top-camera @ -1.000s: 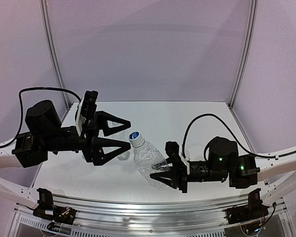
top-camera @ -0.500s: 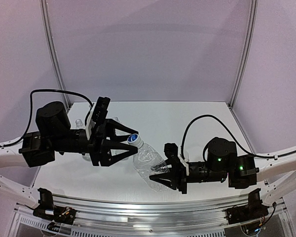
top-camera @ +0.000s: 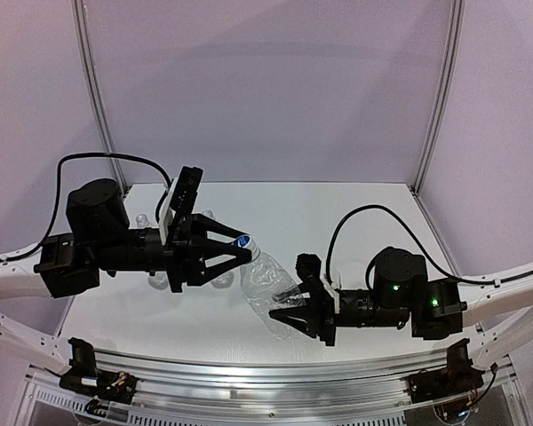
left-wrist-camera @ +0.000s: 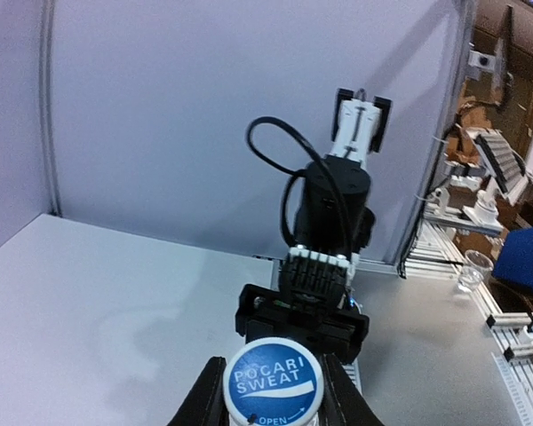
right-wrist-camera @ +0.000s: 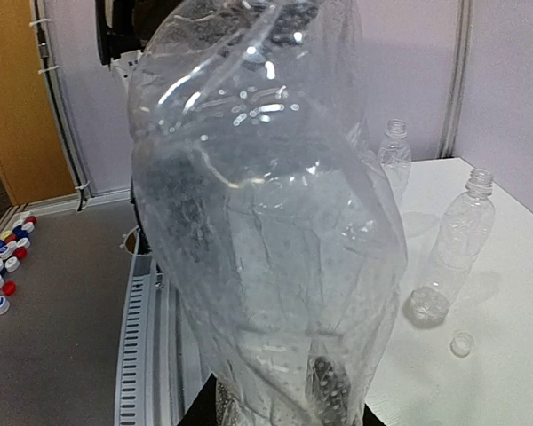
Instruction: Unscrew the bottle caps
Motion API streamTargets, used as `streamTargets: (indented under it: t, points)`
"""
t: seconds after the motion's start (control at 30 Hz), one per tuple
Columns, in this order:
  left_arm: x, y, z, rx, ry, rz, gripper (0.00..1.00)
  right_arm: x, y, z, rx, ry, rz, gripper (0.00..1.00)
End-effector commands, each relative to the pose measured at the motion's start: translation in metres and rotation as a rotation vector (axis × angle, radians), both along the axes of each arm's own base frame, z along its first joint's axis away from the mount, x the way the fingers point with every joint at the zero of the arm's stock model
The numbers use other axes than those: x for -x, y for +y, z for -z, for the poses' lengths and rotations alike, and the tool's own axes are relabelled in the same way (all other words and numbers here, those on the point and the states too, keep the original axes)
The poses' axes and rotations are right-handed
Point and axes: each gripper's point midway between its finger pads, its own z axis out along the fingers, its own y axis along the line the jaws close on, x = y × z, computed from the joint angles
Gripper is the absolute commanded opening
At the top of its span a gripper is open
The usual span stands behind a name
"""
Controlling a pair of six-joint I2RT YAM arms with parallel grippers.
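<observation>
Your left gripper (top-camera: pixel 246 248) pinches the blue Pocari Sweat cap (left-wrist-camera: pixel 274 382); your right gripper (top-camera: pixel 289 312) clamps the base of the crinkled clear bottle (right-wrist-camera: pixel 266 222), near centre.

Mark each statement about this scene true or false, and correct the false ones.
1. The right gripper grips the body of a clear bottle. True.
2. That bottle's cap is red. False: the cap is blue with white lettering.
3. The left gripper is closed on the cap. True.
4. The gripped bottle is upright. False: it tilts, with its neck towards the left arm.
5. In the right wrist view, two more bottles stand capped. False: the far bottle and the near bottle both have open necks.
</observation>
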Motion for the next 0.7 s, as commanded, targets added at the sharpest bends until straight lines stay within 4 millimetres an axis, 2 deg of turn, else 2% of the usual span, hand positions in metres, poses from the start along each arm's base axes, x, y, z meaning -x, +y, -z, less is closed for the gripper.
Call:
streamTargets:
  t: [0.0,0.13,0.2,0.33,0.43,0.5,0.63,0.67]
  points:
    - [-0.044,0.001,-0.009,0.017,0.116,-0.236,0.15,-0.040,-0.010,0.002,0.035,-0.011,0.254,0.25]
    - [-0.085,0.006,0.011,0.002,0.234,-0.502,0.14,-0.076,-0.028,0.009,0.079,-0.023,0.494,0.24]
    - [-0.096,0.006,0.022,0.000,0.279,-0.588,0.14,-0.088,-0.034,0.013,0.114,-0.033,0.580,0.24]
    - [-0.102,-0.008,0.033,-0.028,0.312,-0.621,0.15,-0.093,-0.033,0.018,0.153,-0.051,0.627,0.24]
    - [-0.102,-0.012,0.036,-0.038,0.303,-0.608,0.22,-0.090,-0.031,0.018,0.156,-0.050,0.610,0.24]
    - [-0.098,-0.011,0.032,-0.029,0.277,-0.585,0.32,-0.087,-0.029,0.017,0.147,-0.045,0.587,0.24]
    - [-0.088,-0.003,0.020,-0.028,0.205,-0.529,0.78,-0.080,-0.030,0.010,0.117,-0.033,0.547,0.25]
    - [-0.084,0.002,0.015,-0.014,0.187,-0.513,0.86,-0.079,-0.031,0.008,0.108,-0.030,0.537,0.25]
